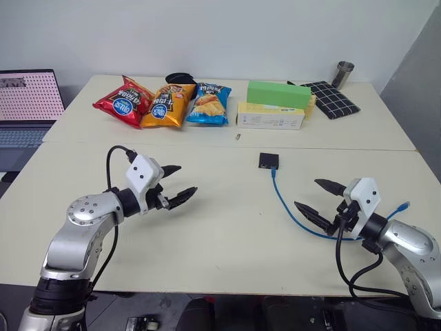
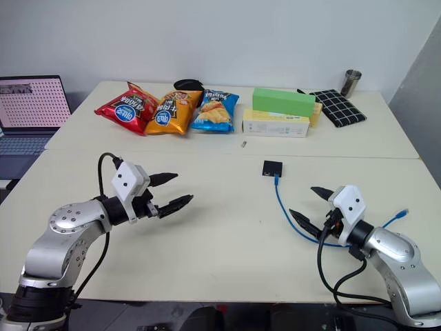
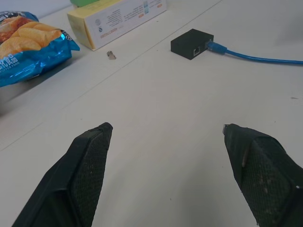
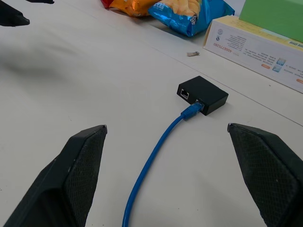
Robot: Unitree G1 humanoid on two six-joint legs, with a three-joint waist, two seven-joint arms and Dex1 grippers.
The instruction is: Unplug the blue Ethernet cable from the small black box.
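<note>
Small black box (image 1: 269, 161) lies flat mid-bench, well back from the near edge of the bench (image 1: 220, 234), bare surface on all sides. Blue Ethernet cable (image 1: 289, 207) plugged into the box's near face; its long axis runs toward the robot, then curves right, free plug (image 1: 404, 205) near the right edge. Left pincer (image 1: 176, 185) open, empty, well apart from box. Right pincer (image 1: 318, 198) open, empty, straddling the cable's line above it.
</note>
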